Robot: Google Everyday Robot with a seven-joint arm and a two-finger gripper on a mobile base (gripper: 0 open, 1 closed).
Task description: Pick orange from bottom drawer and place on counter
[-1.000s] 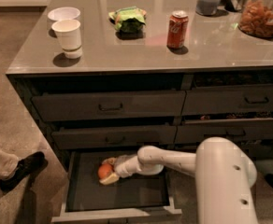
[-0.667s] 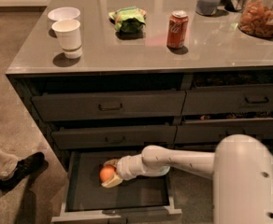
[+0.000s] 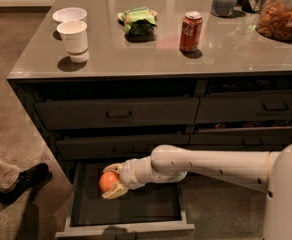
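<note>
Gripper point(image 3: 109, 182) is raised above the open bottom drawer point(image 3: 126, 228), arm reaching in from the right, wrist roughly level. It is clenched on the orange point(image 3: 106, 180): one pale finger above the fruit, one finger point(image 3: 115, 192) curling under it, and the fruit sticks out left of the palm. So the orange is in the jaws, over the left-rear part of the drawer floor; it is lifted clear of the floor. Drawer front rim is below and toward the camera from the gripper, and the closed handled drawers are directly above it. The counter point(image 3: 136, 54) is well above the gripper, past both drawer rows. Up there, a paper cup point(image 3: 74, 38) and bowl point(image 3: 69, 15) sit up-left, a green snack bag point(image 3: 138, 20) roughly straight up, a red soda can point(image 3: 190, 32) up-right, and a jar point(image 3: 283, 14) far up-right. Handling guess: the orange is light, firm with slight give, and its smooth round skin is likely to roll or squirt out if pinched off-centre. Best hold is across the widest middle, moderate squeeze, which looks about like the current grasp. Someone's shoe point(image 3: 26, 181) is left of the gripper, outside the cabinet.
</note>
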